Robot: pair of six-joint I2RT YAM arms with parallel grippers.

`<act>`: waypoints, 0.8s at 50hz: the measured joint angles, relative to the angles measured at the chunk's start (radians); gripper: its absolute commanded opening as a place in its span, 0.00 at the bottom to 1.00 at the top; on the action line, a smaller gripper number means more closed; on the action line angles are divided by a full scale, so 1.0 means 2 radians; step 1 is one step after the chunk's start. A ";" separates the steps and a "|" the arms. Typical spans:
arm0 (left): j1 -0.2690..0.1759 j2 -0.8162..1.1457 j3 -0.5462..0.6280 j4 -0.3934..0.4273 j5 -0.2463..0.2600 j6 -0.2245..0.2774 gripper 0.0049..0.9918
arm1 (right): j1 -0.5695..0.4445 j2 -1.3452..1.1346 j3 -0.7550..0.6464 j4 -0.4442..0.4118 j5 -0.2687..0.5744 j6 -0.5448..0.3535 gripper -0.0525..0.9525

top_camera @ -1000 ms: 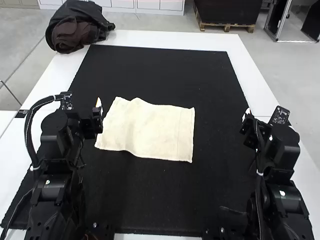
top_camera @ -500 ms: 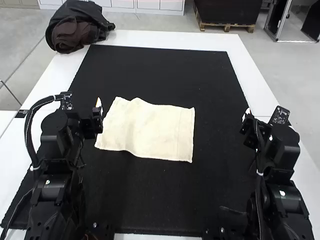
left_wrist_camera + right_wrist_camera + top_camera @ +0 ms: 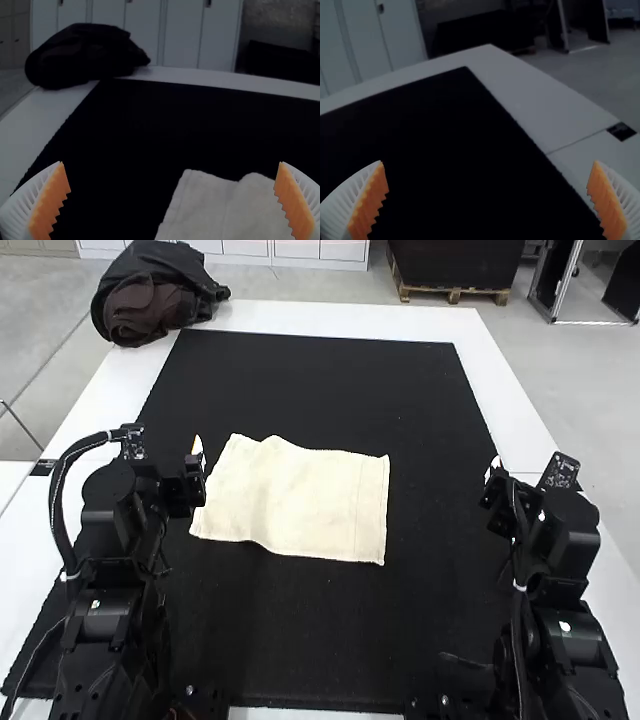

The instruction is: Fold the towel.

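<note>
- We see smooth gray floor [image 3: 300,287] around the white table [image 3: 495,390].
- We see pale cabinets [image 3: 142,30] behind it.
- We mark a black block [image 3: 460,265] on a wooden pallet [image 3: 453,291].
- We tag a metal-edged frame [image 3: 564,30] right of the pallet.

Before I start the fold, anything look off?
Two minor things: the towel lies slightly skewed on the black mat, its long edges wavy toward the left; and a dark bundle sits at the white table's far left corner, seemingly stray. No visible spill.
</note>
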 measured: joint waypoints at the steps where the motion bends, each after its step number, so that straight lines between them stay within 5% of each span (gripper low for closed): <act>1: 0.000 0.000 0.000 0.000 0.000 0.000 0.97 | 0.000 0.000 0.000 0.000 0.000 0.000 0.97; 14: 0.000 0.000 0.000 0.001 0.000 0.000 0.97 | 0.000 0.000 0.000 0.000 0.000 0.000 0.97; 21: 0.000 0.000 0.000 0.014 0.000 0.061 0.97 | 0.000 0.000 0.000 0.006 0.000 -0.014 0.95; 29: 0.000 0.000 0.000 0.044 0.000 0.131 0.97 | 0.000 0.000 0.000 0.019 -0.029 -0.101 0.95; 35: 0.000 0.000 0.000 0.099 0.000 0.148 0.97 | 0.000 0.000 0.000 0.032 -0.076 -0.186 0.96; 40: 0.000 0.000 0.000 0.134 -0.005 0.155 0.97 | 0.000 0.000 0.000 0.083 -0.103 -0.229 0.95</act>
